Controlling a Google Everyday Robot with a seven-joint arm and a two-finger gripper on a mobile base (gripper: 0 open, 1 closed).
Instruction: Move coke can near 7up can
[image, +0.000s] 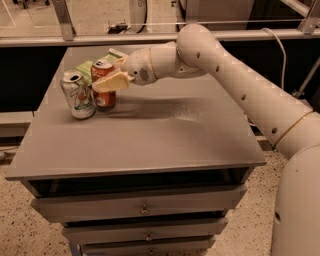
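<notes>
The red-orange coke can (104, 99) stands on the grey table (170, 135) at its far left. The silver-white 7up can (78, 96), dented, with green markings, stands just left of it, nearly touching. My gripper (106, 80) reaches in from the right and is open around the coke can's upper half. One cream finger (113, 81) crosses the can's front; the other is hidden behind the can.
A flat green chip bag (86, 68) lies just behind the two cans. The table's left edge is close to the 7up can. Drawers sit below the table front. A railing runs behind the table.
</notes>
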